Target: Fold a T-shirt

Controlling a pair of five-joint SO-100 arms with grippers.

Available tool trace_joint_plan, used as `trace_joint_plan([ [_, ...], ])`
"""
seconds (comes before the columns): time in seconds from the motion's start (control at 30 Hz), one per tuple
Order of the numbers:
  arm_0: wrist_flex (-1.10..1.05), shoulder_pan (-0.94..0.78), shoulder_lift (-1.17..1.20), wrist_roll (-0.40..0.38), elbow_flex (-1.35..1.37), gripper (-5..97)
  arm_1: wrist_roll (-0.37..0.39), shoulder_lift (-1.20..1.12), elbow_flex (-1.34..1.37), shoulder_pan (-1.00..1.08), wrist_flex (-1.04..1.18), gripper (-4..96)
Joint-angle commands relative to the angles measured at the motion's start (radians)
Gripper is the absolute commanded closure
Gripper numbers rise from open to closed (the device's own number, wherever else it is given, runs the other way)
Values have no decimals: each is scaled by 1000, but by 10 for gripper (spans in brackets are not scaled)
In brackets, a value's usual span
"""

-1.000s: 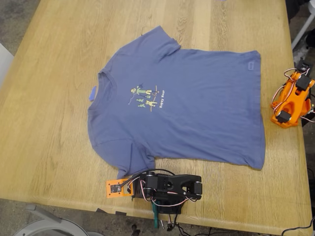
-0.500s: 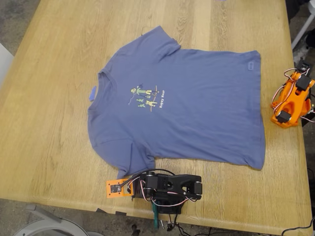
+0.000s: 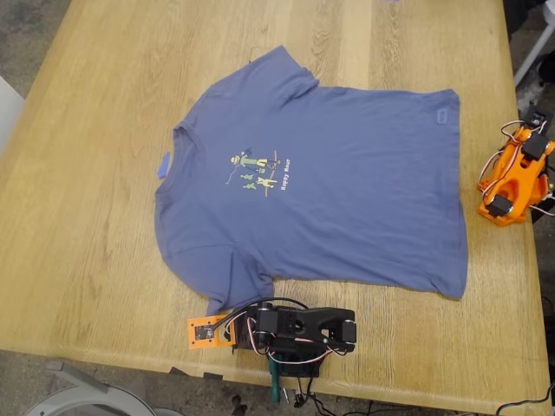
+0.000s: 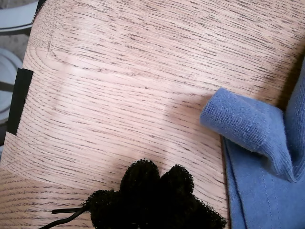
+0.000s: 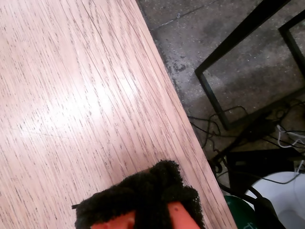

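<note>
While both arms sit folded at the table's edges, you've got one slate-blue short-sleeved cloth T-shirt (image 3: pixel 321 182) spread flat on the light oak-grain wooden table (image 3: pixel 104 217), collar towards the exterior view's left, hem towards its right, cartoon print facing up. One small lighter-blue scrap (image 3: pixel 163 164) lies at the collar. Two arms are in shot: a black one (image 3: pixel 299 331) at the near edge just beside the lower sleeve, and an orange one (image 3: pixel 514 173) at the exterior view's right, apart from the hem. Your first gripper (image 4: pixel 155 198) shows two dark fuzzy pads pressed together with nothing between them, a rolled sleeve edge just beside it. Your second gripper (image 5: pixel 143 202) looks closed too, over bare wood at the table's rim, holding nothing
</note>
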Motion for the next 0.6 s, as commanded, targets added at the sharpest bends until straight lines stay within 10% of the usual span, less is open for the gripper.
trace_joint_plan([
  [0.0, 6, 3, 107, -14, -14, 916, 6, -3, 67, 31, -3, 909],
  [0.1, 6, 17, 107, -137, -14, 918, 6, -3, 67, 12, -3, 911],
  [0.23, 6, 25, 107, -60, -14, 918, 6, -3, 67, -84, -3, 911],
  [0.57, -14, 161, 107, -207, -14, 916, -74, -3, 67, -213, -49, 746],
])
